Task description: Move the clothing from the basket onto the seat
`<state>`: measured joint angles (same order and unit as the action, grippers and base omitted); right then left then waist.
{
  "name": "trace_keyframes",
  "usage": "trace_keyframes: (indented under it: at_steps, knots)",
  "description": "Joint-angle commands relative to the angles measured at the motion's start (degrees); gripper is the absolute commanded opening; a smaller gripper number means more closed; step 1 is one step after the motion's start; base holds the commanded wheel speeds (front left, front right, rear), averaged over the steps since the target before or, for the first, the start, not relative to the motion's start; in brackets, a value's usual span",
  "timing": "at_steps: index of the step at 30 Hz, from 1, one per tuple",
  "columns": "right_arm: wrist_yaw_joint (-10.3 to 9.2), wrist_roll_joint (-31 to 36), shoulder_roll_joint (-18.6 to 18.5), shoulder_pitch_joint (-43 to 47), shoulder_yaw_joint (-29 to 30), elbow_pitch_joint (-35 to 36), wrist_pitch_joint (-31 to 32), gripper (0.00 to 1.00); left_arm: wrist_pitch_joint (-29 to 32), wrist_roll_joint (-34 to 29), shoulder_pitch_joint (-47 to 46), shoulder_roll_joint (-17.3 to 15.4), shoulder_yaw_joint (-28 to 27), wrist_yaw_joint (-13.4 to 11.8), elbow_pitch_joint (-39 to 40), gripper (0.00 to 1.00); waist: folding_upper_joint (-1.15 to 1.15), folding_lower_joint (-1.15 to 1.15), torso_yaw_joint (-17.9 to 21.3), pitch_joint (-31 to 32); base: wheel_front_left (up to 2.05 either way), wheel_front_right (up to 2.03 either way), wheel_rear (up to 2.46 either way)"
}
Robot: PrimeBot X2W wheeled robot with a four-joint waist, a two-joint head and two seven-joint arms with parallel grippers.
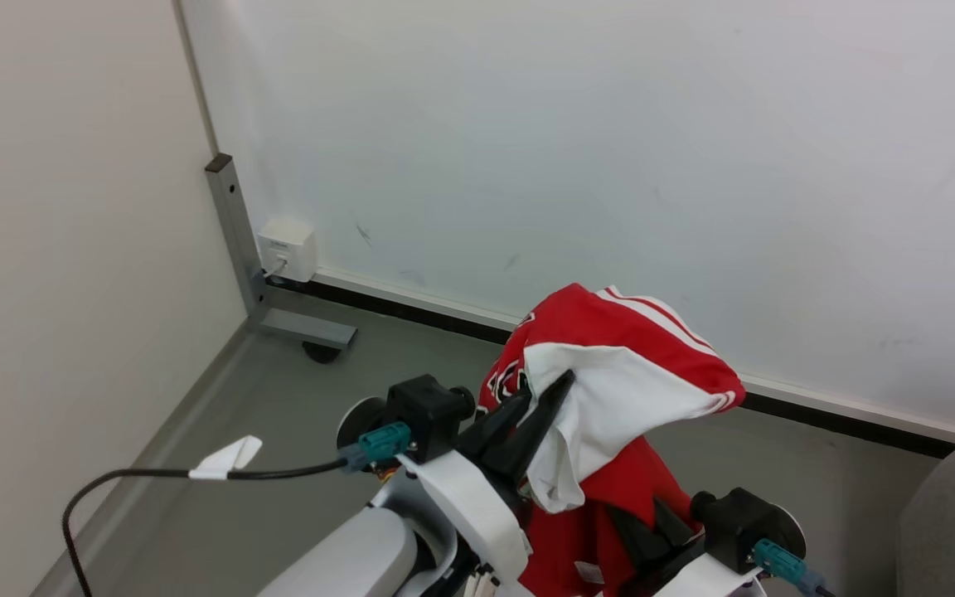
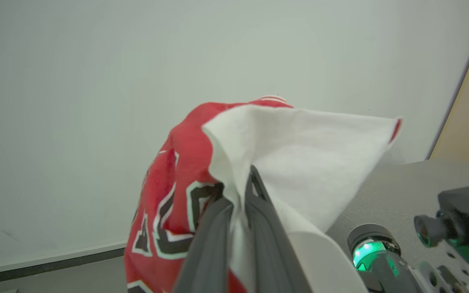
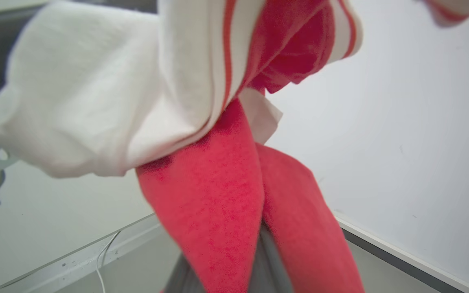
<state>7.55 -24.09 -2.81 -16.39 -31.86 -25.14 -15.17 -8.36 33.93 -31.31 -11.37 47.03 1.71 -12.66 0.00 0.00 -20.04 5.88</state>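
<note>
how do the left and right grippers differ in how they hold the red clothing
The left gripper is higher, its fingers pinching white lining; the right gripper is lower, red fabric draped over it. Both are shut on the clothing.

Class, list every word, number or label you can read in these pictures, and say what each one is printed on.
Nothing can be read in full.
On the red jersey: black, white-edged characters, folded and cut off, unreadable.
On the white wall box: a small mark, too small to read.
</note>
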Motion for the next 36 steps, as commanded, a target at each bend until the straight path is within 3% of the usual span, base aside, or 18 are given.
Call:
trace_keyframes:
  at_steps: [1,2,3,4,12,29,36]
  knots:
    - [-0.12,0.2,-0.2,0.6,0.4,0.5,0.0,0.0,-0.3,0.7,0.8,0.2,0.2,0.1,-0.1,0.0,0.0,0.0,0.4,-0.1,0.0,0.0,0.0]
    - [-0.12,0.4,-0.2,1.0,0.8,1.1,0.0,0.0,-0.3,0.8,1.2,0.1,0.5,0.3,-0.5,0.06,0.0,0.0,0.8,-0.3,0.0,0.0,0.0]
    - [-0.12,0.6,-0.2,1.3,1.3,1.6,0.0,0.0,-0.4,0.8,1.3,0.0,0.7,0.5,-0.7,0.4,0.0,0.0,1.1,-0.4,0.0,0.0,0.0]
    - [-0.12,0.9,-0.2,1.4,1.8,2.1,0.0,0.0,-0.6,0.7,1.4,-0.1,1.1,0.9,-0.6,1.0,0.0,0.0,1.5,-0.6,0.0,0.0,0.0]
    - [-0.12,2.3,-0.2,1.8,7.8,5.0,0.0,0.0,-2.6,-0.1,3.0,-1.3,2.1,1.4,0.7,1.0,0.0,0.0,6.3,-2.0,0.0,0.0,0.0]
    - [-0.12,6.3,-2.8,2.9,21.9,13.7,0.0,0.0,-6.8,-5.8,4.8,-2.2,-1.4,2.2,3.6,1.0,0.0,0.0,30.4,-6.5,0.0,0.0,0.0]
    - [-0.12,7.7,-3.0,4.7,25.9,17.0,0.0,0.0,-6.8,-8.6,5.2,-1.9,-2.8,3.5,2.4,1.0,0.0,0.0,36.5,-8.3,0.0,0.0,0.0]
